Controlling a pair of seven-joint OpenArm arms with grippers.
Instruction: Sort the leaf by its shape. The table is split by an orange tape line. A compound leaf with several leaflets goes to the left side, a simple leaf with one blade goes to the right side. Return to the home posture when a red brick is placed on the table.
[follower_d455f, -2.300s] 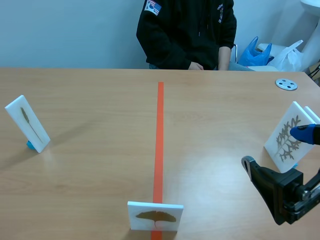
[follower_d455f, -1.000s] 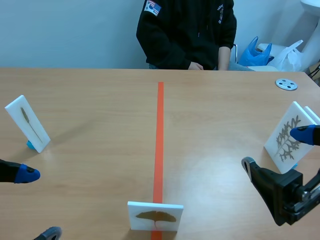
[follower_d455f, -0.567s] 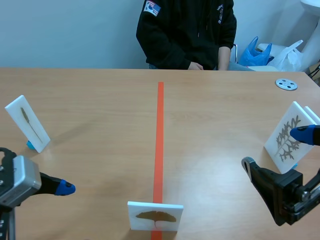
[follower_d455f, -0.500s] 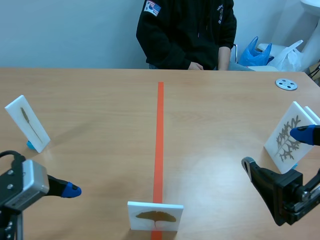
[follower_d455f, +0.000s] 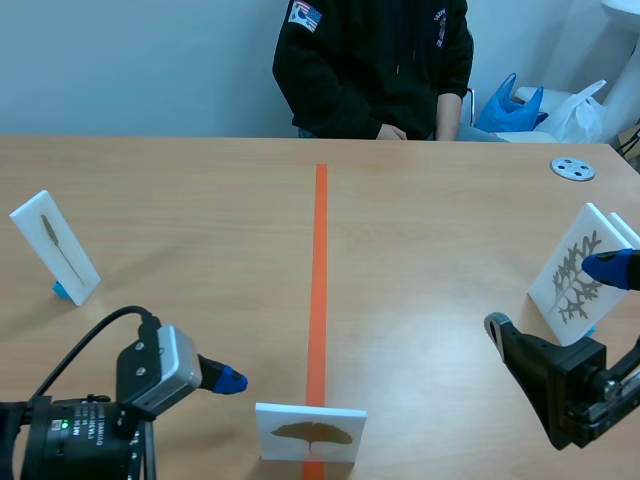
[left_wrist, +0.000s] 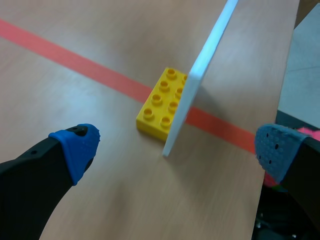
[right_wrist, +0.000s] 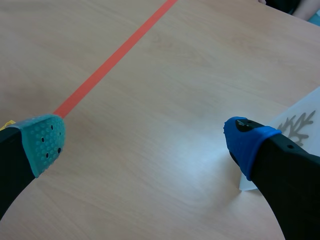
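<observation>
Left hand (left_wrist: 175, 150), fingers spread wide, hovers low with the white leaf card (follower_d455f: 310, 432) just ahead, upright on a yellow brick (left_wrist: 160, 102) astride the orange tape line (follower_d455f: 319, 260), showing one fan-shaped brown leaf.

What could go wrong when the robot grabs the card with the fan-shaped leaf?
The ginkgo leaf card stands thin on a small yellow brick, so the open left tool might knock it over. It sits on the orange tape line, so a nudge could slide it to the wrong side.
</observation>
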